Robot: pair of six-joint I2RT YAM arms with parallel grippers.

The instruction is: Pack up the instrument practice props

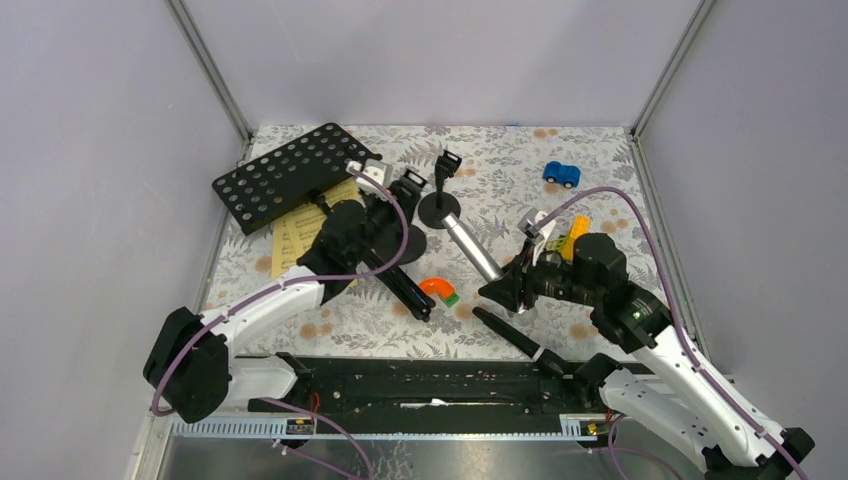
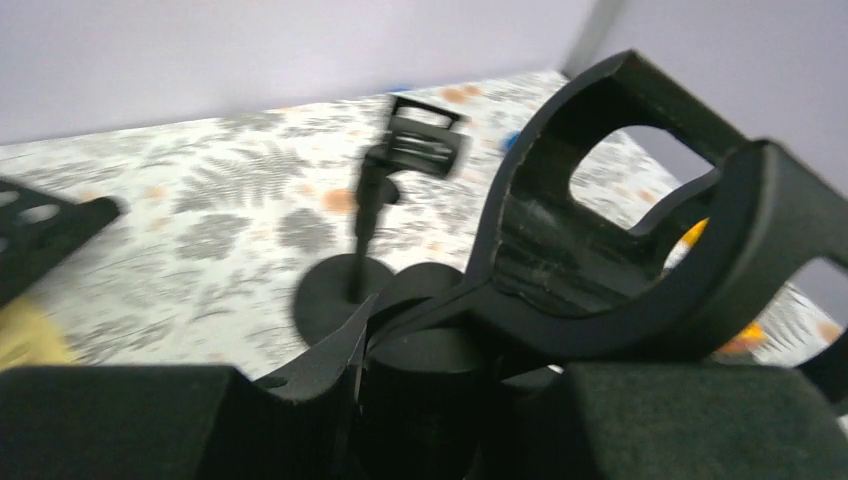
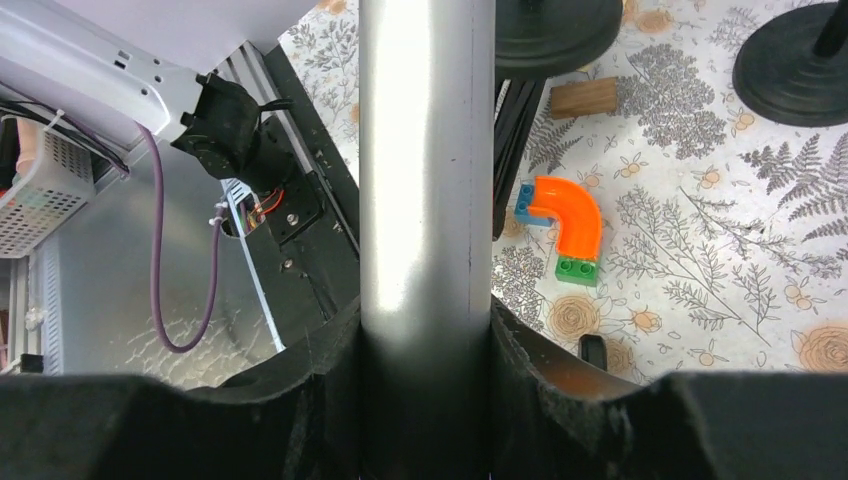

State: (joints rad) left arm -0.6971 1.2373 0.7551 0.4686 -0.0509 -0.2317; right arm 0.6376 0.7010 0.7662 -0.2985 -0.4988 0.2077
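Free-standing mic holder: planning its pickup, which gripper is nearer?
Left. The left gripper, holding a second mic holder, is just left of the free-standing mic holder; the right gripper, holding the silver microphone, is farther, near-right.

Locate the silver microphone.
Top view, right of centre: the silver microphone sits in the right gripper, beside the standing mic holder, right of the orange block.

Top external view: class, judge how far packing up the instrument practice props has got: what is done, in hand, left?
Done: nothing looks packed; no case or box shows. In hand: the right jaws grip the silver microphone, the left jaws grip one mic holder. Left: the music rack, the yellow pages, the second mic holder and the black microphone all sit loose on the table.
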